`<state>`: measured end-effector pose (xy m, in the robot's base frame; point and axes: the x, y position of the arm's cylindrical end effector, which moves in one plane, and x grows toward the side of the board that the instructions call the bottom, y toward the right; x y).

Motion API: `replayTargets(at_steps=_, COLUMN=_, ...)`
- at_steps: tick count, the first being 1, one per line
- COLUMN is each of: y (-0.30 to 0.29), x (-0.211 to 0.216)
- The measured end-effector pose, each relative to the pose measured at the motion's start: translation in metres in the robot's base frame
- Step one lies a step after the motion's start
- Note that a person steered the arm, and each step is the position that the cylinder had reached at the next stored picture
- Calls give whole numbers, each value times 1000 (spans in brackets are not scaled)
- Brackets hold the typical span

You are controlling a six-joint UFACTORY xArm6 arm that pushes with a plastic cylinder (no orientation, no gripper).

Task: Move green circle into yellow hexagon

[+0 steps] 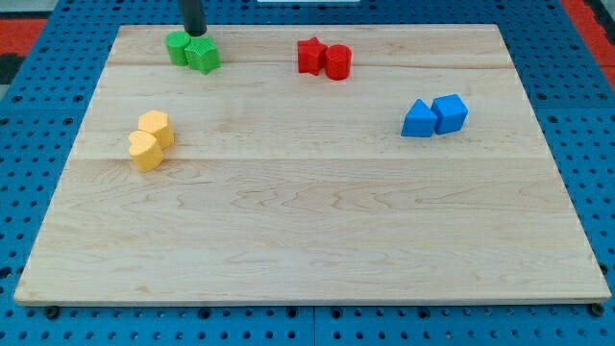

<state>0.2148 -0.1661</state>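
The green circle (178,47) sits in the upper left of the frame, near the top edge of the tabletop (317,221). It touches another green block (204,55) on its right side; I cannot make out that block's shape well. My tip (196,34) comes down right behind these two green blocks, just above the spot where they meet. It looks to be touching them or very close.

I have no fingers at all, only a straight dark rod, so there is nothing to be apart or together.

The yellow hexagon (155,127) is lower down on the left side of the frame, well apart from the green circle. A second yellow block (145,151) leans against it from below; it may be a heart, but I am not sure.

So I think the job is just at its start. The green circle is not near the yellow hexagon yet. I think I need to get behind the circle alone and push it down the frame until it meets the hexagon, without dragging the other green block along.

Farther away, a red star (310,55) and a red round block (337,61) sit at the top middle. A blue triangle (418,119) and a blue cube (450,112) sit on the right.
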Motion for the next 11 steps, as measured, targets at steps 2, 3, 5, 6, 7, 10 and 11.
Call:
replayTargets(at_steps=2, y=-4, x=83)
replayTargets(at_steps=3, y=-1, x=109)
replayTargets(at_steps=5, y=6, x=39)
replayTargets(at_steps=6, y=-5, x=35)
replayTargets(at_steps=7, y=-8, x=46)
replayTargets(at_steps=10, y=-58, x=92)
replayTargets(at_steps=11, y=-58, x=119)
